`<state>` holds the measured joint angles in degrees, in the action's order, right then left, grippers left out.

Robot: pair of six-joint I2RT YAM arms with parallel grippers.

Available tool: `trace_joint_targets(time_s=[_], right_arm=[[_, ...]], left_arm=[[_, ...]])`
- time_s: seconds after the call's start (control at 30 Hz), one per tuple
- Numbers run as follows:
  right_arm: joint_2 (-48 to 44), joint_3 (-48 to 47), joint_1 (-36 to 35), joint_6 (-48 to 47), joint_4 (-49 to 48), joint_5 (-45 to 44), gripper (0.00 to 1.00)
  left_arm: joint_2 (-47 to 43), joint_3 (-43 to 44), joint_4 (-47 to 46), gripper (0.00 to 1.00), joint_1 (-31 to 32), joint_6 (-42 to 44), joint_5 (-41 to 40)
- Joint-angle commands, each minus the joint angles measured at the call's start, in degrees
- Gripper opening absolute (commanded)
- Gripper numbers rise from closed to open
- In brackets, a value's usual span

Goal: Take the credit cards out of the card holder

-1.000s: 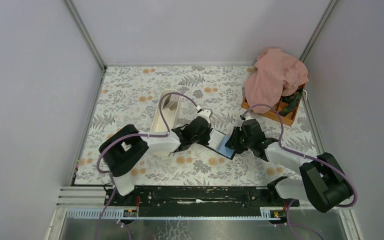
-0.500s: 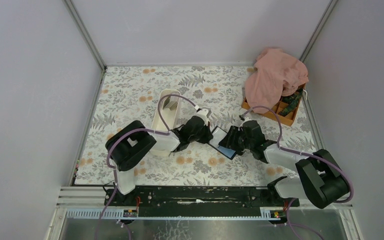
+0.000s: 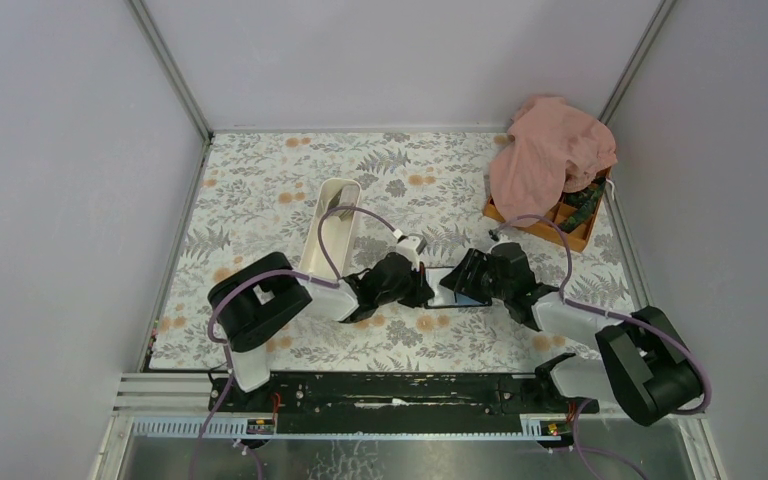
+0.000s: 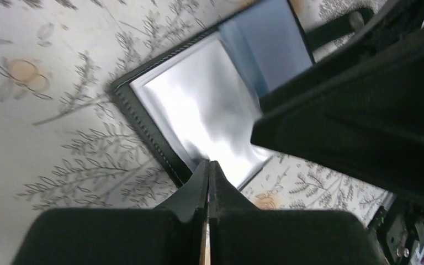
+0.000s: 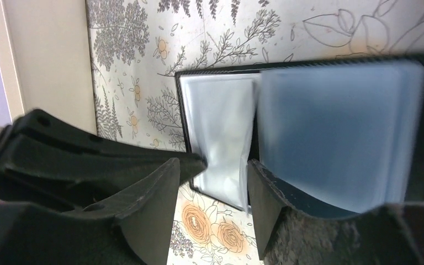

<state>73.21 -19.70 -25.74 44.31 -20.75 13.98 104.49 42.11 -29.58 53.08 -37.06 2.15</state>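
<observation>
The card holder (image 3: 457,290) lies open on the flowered table between my two grippers, black-rimmed with glossy bluish-grey sleeves (image 5: 331,132) and a pale clear leaf (image 4: 199,110). The sleeves hide any credit cards. My left gripper (image 3: 424,289) is shut, its tips (image 4: 209,165) resting on the holder's near edge over the glossy leaf (image 5: 221,127). My right gripper (image 3: 467,279) is open just above the holder, one finger on each side of the pale leaf's lower edge (image 5: 212,187), holding nothing.
A long white tray (image 3: 328,232) stands left of the grippers, its wall in the right wrist view (image 5: 49,66). An orange compartment box (image 3: 560,225) under a pink cloth (image 3: 550,150) sits at the back right. The two grippers are almost touching.
My right gripper has opened wider over the holder. My left gripper has slid slightly nearer and to the right, staying shut, and the holder now lies flatter between them.
</observation>
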Motion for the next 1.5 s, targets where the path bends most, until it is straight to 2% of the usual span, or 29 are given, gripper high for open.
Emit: trace_joint_targets(time_s=[0.0,0.2,0.37,0.9,1.47], right_arm=[[-3.9,0.5,0.7,0.1,1.9,-2.6,0.56],[-8.9,0.8,0.9,-2.4,6.8,-5.3,0.56],[-6.1,-0.1,0.9,-6.5,10.0,-5.3,0.58],[-0.7,3.3,0.9,-6.5,1.9,3.4,0.59],[0.2,6.0,1.0,1.2,-12.4,14.2,0.58]], left_arm=[[1.0,-3.7,6.0,0.00,2.7,-2.7,0.7],[-0.5,-3.6,7.8,0.00,2.8,-1.6,-1.9],[-0.5,-2.6,8.5,0.00,2.7,-0.9,-2.1],[0.8,-3.1,6.8,0.00,2.7,-1.5,-1.2],[2.1,-2.6,6.7,0.00,2.7,-1.5,-0.6]])
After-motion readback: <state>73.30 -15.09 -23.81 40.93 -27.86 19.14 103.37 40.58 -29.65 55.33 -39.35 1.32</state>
